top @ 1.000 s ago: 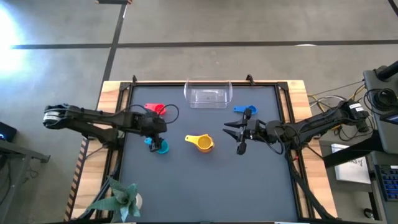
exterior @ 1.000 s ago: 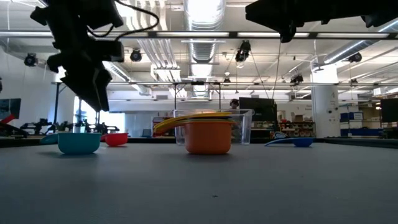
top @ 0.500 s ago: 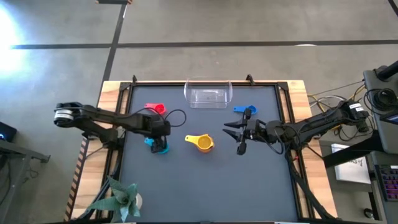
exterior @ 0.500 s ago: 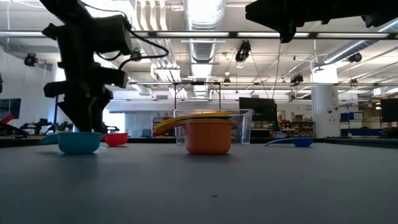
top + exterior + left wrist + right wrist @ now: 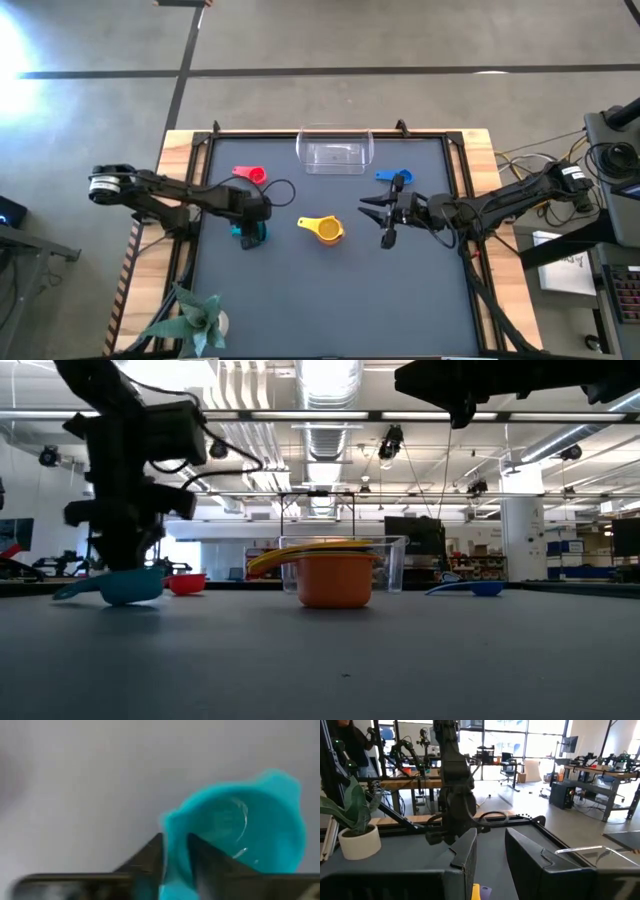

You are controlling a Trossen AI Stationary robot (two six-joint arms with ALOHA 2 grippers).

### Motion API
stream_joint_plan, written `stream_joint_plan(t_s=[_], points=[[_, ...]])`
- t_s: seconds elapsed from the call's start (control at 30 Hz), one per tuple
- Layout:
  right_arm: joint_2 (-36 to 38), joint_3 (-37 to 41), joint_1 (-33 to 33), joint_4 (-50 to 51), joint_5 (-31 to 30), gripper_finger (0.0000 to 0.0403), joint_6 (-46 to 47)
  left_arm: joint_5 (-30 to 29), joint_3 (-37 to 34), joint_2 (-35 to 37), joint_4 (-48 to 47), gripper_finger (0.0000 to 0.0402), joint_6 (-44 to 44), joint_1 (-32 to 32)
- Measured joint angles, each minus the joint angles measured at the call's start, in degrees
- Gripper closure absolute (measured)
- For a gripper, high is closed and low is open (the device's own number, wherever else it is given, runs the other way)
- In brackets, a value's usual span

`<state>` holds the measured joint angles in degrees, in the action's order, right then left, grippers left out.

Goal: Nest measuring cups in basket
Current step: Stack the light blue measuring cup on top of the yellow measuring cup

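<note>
My left gripper (image 5: 250, 226) is shut on a light blue measuring cup (image 5: 248, 235) at the table's left middle, also seen in the low view (image 5: 128, 585). A red cup (image 5: 251, 175) lies beyond it. An orange cup with a yellow one inside (image 5: 324, 230) stands at the centre. A blue cup (image 5: 394, 177) lies far right of centre. The clear basket (image 5: 335, 153) stands at the far edge. My right gripper (image 5: 368, 213) hovers right of the orange cup, open by a narrow gap (image 5: 490, 855), with nothing between its fingers. My left gripper pinches the light blue cup's wall at the rim (image 5: 175, 851), one finger (image 5: 205, 862) inside the bowl and the other (image 5: 146, 862) outside. The fingers come from above, pointing down. The cup is tipped a little, its handle (image 5: 68, 592) slanting down toward the table.
A potted plant (image 5: 195, 318) stands on the mat at the near left corner. The left arm's cable (image 5: 285, 188) loops near the red cup. Bare dark mat (image 5: 330, 300) stretches along the near half of the table.
My left gripper has come down and a little toward the near edge onto the light blue cup and shut on its wall. The cup has shifted slightly to the left and tipped, its handle end dipping. My right arm has kept still.
</note>
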<state>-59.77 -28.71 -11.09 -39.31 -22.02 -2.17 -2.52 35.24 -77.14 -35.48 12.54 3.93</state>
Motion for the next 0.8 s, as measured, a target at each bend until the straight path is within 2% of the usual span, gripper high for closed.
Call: stream_joint_plan(t_s=[0.03,0.1,0.33,0.57,0.73,0.8], points=[[0.0,0.0,0.0,0.0,0.0,0.0312,0.0,-0.15,0.85,0.04,0.04,0.0373,0.04,0.02],[0.0,0.0,0.0,-0.05,0.0,0.0312,0.02,0.1,2.64,-0.08,-0.19,0.0389,0.25,0.21],[0.07,0.0,0.0,-0.33,0.0,0.0312,0.17,0.09,12.32,-1.06,-0.7,0.0397,0.14,0.32],[0.09,-0.25,0.0,0.0,-0.05,0.0312,0.07,1.48,26.63,-5.14,-3.8,0.0399,-2.0,0.32],[0.11,-1.85,0.0,6.14,-8.57,0.0312,2.39,3.93,35.66,-12.84,-6.95,0.04,-5.85,0.32],[0.11,-2.43,0.04,9.26,-9.69,0.0312,2.72,5.31,37.91,-15.88,-7.56,0.04,-7.34,0.32]])
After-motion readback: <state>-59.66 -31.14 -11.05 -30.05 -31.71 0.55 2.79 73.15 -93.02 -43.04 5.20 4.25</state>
